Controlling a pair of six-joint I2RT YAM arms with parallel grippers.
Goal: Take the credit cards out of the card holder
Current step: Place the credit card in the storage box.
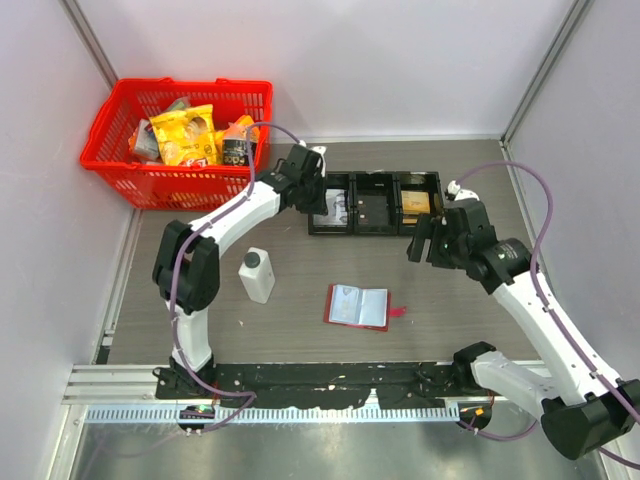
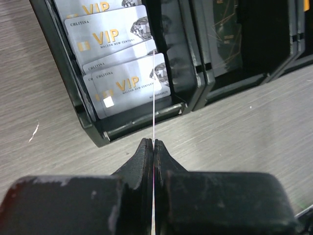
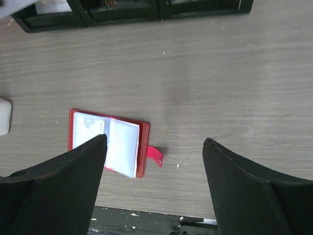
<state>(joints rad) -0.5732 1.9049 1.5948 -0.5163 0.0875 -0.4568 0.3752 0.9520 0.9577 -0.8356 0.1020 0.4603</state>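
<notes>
My left gripper (image 2: 153, 143) is clamped on one credit card (image 2: 153, 88), held edge-on. My right gripper (image 3: 155, 140) stands apart, empty. The card holder (image 1: 357, 306) lies open, well short of the black tray (image 1: 360, 231). Risk: on release the card strikes the stacked cards (image 2: 112, 36) in the tray's left compartment and tips out.

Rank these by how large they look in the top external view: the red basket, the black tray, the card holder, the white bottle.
1. red basket
2. black tray
3. card holder
4. white bottle
The last two look close, so their order is unsure.
</notes>
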